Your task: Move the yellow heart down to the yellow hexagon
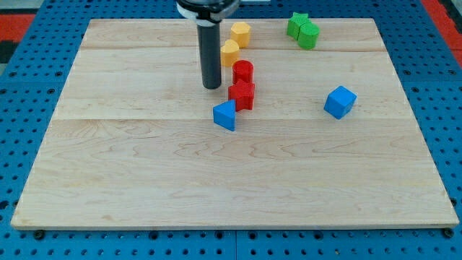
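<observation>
Two yellow blocks sit near the view's top centre. The upper one, the yellow hexagon (240,33), lies just above and right of the lower one, the yellow heart (229,52), and they almost touch; their shapes are hard to make out. My rod comes down from the top, and my tip (211,87) rests on the board below and left of the heart. It is left of two red blocks and touches no block.
A red round block (242,71) and a red angular block (242,94) stand in a column under the heart. A blue triangle (225,115) lies below my tip. A blue cube (340,102) is at the right. Two green blocks (303,30) touch at the top right.
</observation>
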Available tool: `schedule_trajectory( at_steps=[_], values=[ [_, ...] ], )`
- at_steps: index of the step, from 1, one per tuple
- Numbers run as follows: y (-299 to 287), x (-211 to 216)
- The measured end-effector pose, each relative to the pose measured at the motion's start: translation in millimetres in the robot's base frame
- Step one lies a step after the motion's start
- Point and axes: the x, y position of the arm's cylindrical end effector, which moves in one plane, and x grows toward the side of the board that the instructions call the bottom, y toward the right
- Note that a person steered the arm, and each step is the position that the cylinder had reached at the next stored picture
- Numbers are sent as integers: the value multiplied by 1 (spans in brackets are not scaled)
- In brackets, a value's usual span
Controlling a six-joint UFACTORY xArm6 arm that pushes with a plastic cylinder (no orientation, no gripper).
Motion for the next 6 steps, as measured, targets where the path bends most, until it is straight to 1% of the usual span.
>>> schedule_trajectory(
  at_steps=[1, 2, 3, 4, 5, 6],
  values=[
    [-2, -12],
    [-5, -35],
    [6, -55],
    [37, -64],
    [36, -64],
    [4, -61]
  ],
)
